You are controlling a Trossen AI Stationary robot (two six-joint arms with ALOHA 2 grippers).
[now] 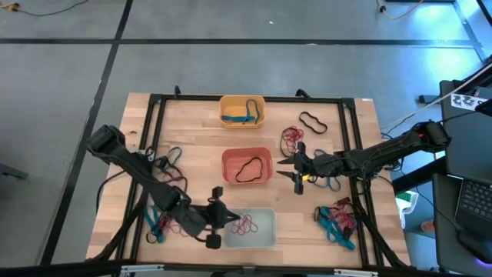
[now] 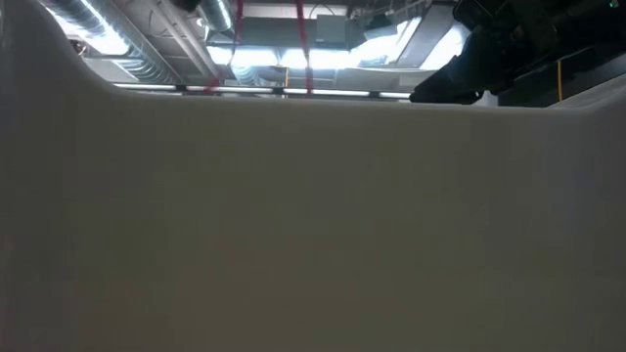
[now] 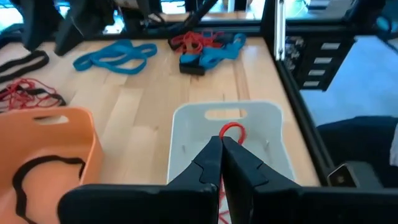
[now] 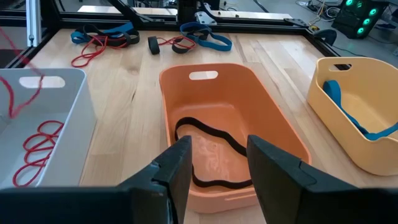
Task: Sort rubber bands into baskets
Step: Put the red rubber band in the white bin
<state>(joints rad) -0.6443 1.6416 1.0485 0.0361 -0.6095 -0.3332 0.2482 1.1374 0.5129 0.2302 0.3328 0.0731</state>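
My left gripper [image 1: 223, 218] [image 3: 221, 144] is shut on a red rubber band [image 3: 231, 129] at the left end of the pale whitish basket [image 1: 265, 238] [image 3: 186, 124], near the table's front edge. More red bands [image 1: 244, 225] [image 4: 40, 146] lie inside that basket. The red-orange basket [image 1: 231, 158] [image 4: 273, 106] at the middle holds a black band [image 1: 250, 169] [image 4: 211, 134]. My right gripper [image 1: 296, 171] [image 4: 219, 155] stands open at its right end, touching nothing. The yellow basket [image 1: 261, 104] at the far side holds a blue band [image 1: 240, 115]. My left gripper pinches the red rubber band between its two fingertips. A small loop [image 3: 232, 129] stands out beyond the tips and a strand [image 3: 219, 202] runs below the fingers. The fingers slant down from the table's left. The band [image 4: 12, 81] hangs slack over the whitish basket.
Loose bands lie around: a blue and red pile [image 1: 160, 221] at the near left, a blue and red pile [image 1: 338, 219] at the near right, red ones [image 1: 292, 137], a black one [image 1: 313, 121] and a blue one [image 1: 330, 183]. A black frame [image 1: 254, 98] borders the table.
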